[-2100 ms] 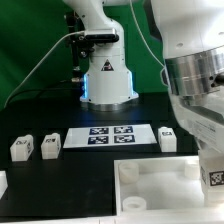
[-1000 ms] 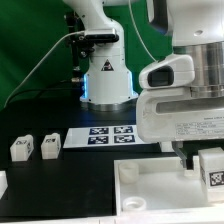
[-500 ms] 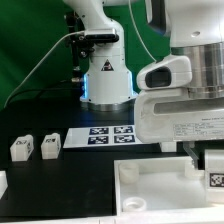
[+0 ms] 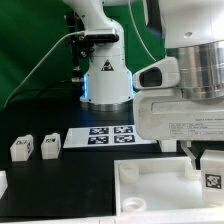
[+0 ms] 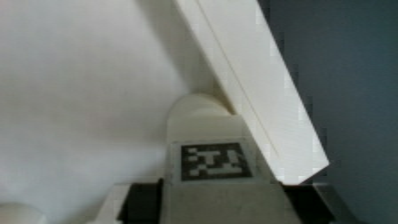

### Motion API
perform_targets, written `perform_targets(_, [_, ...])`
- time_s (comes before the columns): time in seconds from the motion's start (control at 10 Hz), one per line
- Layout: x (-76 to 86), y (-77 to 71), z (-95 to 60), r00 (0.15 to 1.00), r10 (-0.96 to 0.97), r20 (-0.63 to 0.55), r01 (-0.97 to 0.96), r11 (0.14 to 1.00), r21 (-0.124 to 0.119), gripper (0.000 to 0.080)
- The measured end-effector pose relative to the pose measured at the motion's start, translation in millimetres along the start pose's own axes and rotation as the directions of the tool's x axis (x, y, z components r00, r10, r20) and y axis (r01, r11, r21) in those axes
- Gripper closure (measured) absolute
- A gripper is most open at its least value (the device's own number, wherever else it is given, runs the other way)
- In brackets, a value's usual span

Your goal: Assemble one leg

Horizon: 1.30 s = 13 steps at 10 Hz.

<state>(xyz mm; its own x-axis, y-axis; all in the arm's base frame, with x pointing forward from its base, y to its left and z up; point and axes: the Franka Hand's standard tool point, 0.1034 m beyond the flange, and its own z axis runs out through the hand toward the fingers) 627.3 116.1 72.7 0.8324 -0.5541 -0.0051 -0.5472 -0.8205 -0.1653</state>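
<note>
My gripper (image 4: pixel 211 168) is shut on a leg (image 4: pixel 213 178), a small white block with a black-and-white tag, and holds it at the near right corner of the large white rimmed panel (image 4: pixel 150 186). In the wrist view the leg (image 5: pixel 215 150) sits between the dark fingers (image 5: pixel 137 203), its rounded end against the panel's raised rim (image 5: pixel 258 85), with the panel's flat inside (image 5: pixel 80 100) beside it. Two more legs (image 4: pixel 22 149) (image 4: pixel 50 144) stand on the black table at the exterior view's left.
The marker board (image 4: pixel 110 136) lies behind the panel. The robot's base (image 4: pixel 108 80) stands at the back. Another white part (image 4: pixel 3 183) shows at the left edge. The arm's body (image 4: pixel 185 90) hides the table's right side.
The gripper has turned at the exterior view's right and kept the leg at the panel's near right corner. The leg sits slightly lower than half a second ago.
</note>
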Motion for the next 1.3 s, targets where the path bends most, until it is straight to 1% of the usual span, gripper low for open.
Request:
perform_targets(0.1, [0.0,0.9,0.3,0.998,0.059,-0.006,-0.059,0.998,0.030,0.0502])
perform_targets(0.2, [-0.2,1.5,0.5,0.993,0.114,0.002,-0.114,0.991,0.066,0.0501])
perform_targets(0.3, [-0.7,1.2,0.3,0.987,0.157,0.017,-0.158,0.984,0.085,0.0501])
perform_targets(0.5, [-1.6,0.6,0.0,0.974,0.224,0.014,-0.225,0.971,0.084,0.0501])
perform_targets(0.7, [-1.6,0.6,0.0,0.975,0.222,0.008,-0.222,0.972,0.073,0.0501])
perform_targets(0.9, [-1.3,1.2,0.5,0.975,0.224,0.008,-0.224,0.972,0.074,0.0495])
perform_targets(1.0, [-1.3,1.3,0.7,0.975,0.223,0.008,-0.223,0.972,0.073,0.0282])
perform_targets(1.1, [-3.9,1.2,1.8,0.987,0.163,0.001,-0.163,0.985,0.064,0.0282])
perform_targets(1.2, [-10.8,-0.3,4.7,0.996,0.091,-0.004,-0.091,0.995,0.046,0.0174])
perform_targets(1.3, [-13.4,-1.5,6.0,0.999,0.040,-0.010,-0.039,0.998,0.045,0.0157])
